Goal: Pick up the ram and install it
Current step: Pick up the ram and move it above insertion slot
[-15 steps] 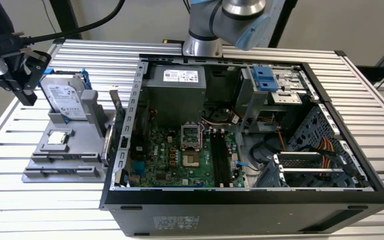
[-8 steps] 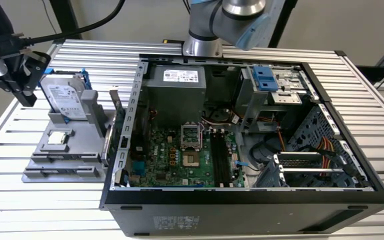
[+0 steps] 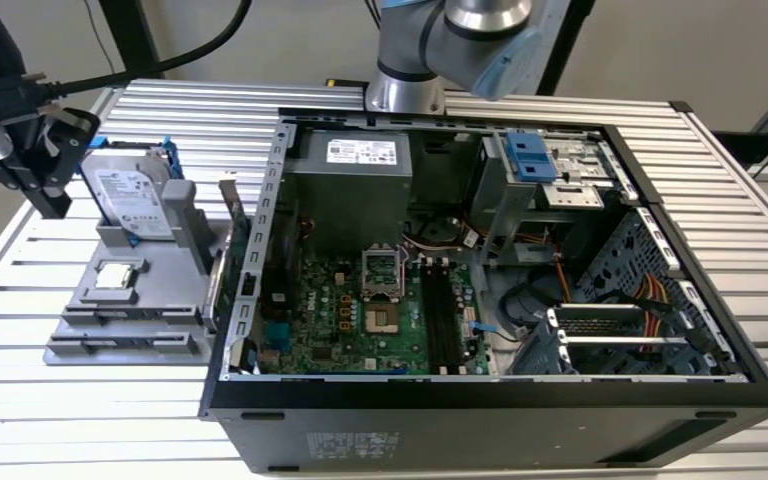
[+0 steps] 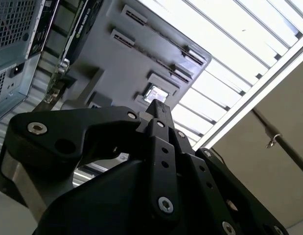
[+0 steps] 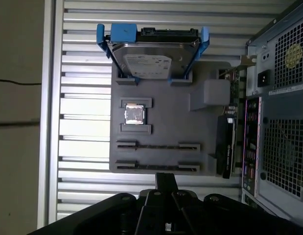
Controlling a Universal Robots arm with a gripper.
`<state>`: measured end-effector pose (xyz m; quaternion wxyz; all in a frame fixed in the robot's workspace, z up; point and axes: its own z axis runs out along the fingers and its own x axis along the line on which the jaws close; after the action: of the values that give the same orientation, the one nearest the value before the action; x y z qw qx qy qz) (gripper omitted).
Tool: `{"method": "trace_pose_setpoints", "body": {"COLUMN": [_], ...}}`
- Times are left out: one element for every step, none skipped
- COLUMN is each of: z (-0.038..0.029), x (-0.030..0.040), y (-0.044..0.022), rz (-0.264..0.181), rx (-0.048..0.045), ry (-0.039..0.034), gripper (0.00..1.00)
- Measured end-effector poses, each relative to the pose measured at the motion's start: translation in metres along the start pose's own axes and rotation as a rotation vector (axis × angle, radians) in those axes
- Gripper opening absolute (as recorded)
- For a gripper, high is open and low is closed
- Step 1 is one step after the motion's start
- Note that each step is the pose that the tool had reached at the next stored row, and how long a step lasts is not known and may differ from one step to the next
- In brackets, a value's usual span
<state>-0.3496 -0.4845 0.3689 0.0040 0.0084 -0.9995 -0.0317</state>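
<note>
A slatted metal table (image 3: 91, 420) carries an open computer case (image 3: 491, 425) with its motherboard (image 3: 357, 310) exposed. Just beside the case is a grey tray (image 5: 166, 122). The pincer (image 5: 166, 180) hangs high over the tray, its fingers together and holding nothing.

At the tray's far end from the pincer stands a hard drive (image 5: 146, 61) in a blue bracket. A graphics card (image 5: 224, 147) stands along the case side. A small square chip (image 5: 135, 114) sits mid-tray. The two slots nearest the pincer each show a thin dark strip. The ram (image 5: 158, 146) appears to be one, though I cannot tell which. Open slats run along the tray's outer side.
</note>
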Motion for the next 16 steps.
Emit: {"method": "trace_pose_setpoints", "body": {"z": [0.0000,0.0000,0.0000,0.0001,0.0000,0.0000,0.0000,0.0002,0.0004,0.0004,0.0006,0.0007,0.0007,0.0008,0.0009,0.0009], "x": [0.0000,-0.0001,-0.0001,-0.0002,-0.0003,-0.0004,-0.0005,-0.0006,-0.0007,-0.0008,-0.0009,-0.0010,-0.0010,-0.0010,-0.0011,-0.0011], "y": [-0.0011,-0.0023,-0.0035,-0.0046,-0.0054,-0.0062,-0.0069,-0.0074,-0.0076,-0.0077,-0.0079,-0.0080,-0.0081,-0.0081,-0.0082,-0.0082], "rz": [0.000,0.000,0.000,0.000,0.000,0.000,0.000,0.000,0.001,0.004,0.008,0.013,0.017,0.022,0.027,0.031], "rx": [0.0000,0.0000,0.0000,-0.0001,0.0000,0.0000,0.0000,-0.0001,-0.0001,-0.0001,-0.0002,-0.0002,-0.0001,-0.0001,-0.0002,-0.0002], "ry": [0.0002,0.0004,0.0006,0.0006,0.0008,0.0009,0.0010,0.0008,0.0006,0.0005,0.0002,0.0000,-0.0002,-0.0005,-0.0009,-0.0011], "gripper": [0.00,0.00,0.00,0.00,0.00,0.00,0.00,0.00,0.00,0.00,0.00,0.00,0.00,0.00,0.00,0.00]}}
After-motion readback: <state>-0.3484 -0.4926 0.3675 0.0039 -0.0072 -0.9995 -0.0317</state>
